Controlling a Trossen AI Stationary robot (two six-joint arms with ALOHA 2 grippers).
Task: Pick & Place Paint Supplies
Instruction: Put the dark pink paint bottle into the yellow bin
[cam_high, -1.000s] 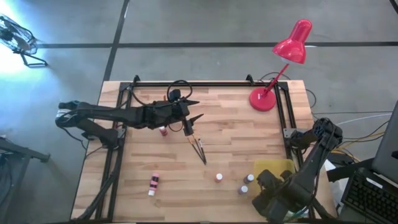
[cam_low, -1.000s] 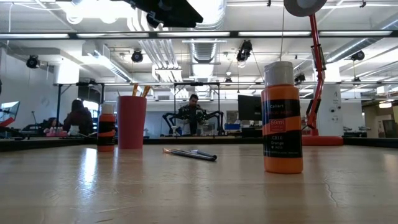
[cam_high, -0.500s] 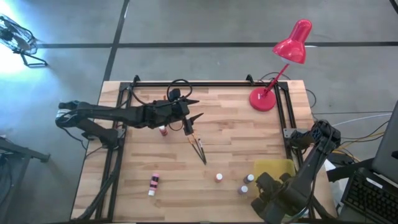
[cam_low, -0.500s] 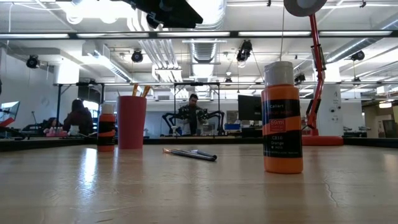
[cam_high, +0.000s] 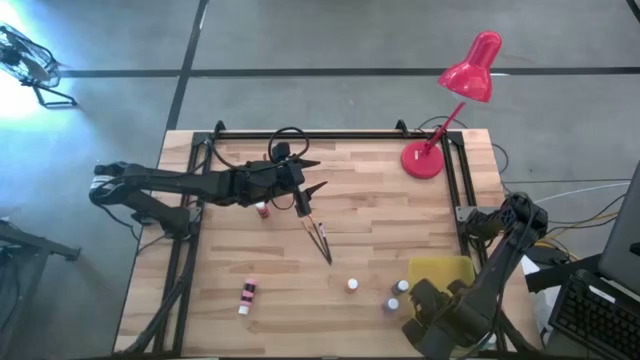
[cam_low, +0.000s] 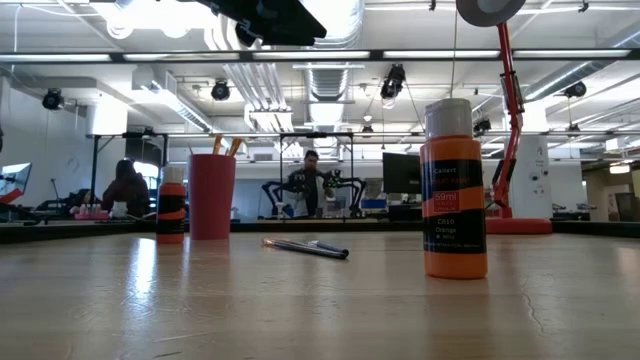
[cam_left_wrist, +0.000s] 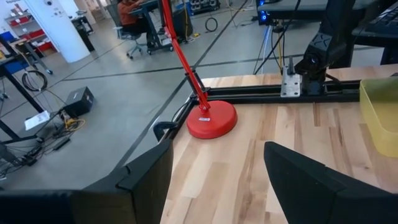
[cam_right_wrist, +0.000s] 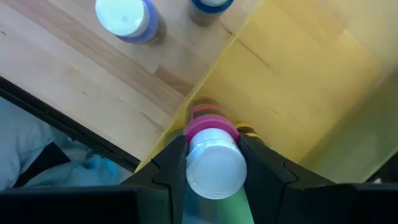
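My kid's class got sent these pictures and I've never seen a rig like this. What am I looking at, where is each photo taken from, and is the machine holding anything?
Two dark robot arms work at a wooden table. One picture looks straight down, one looks level across the tabletop, and two come from cameras on the arms' wrists. From above, the left claw hangs open over the table's middle, empty. The right claw is at the near right corner by a yellow tray; its wrist picture shows it shut on a white-capped bottle over the tray's edge. On the table lie paintbrushes, several small paint bottles, such as an orange bottle, and a red lamp. People sit in the room behind.
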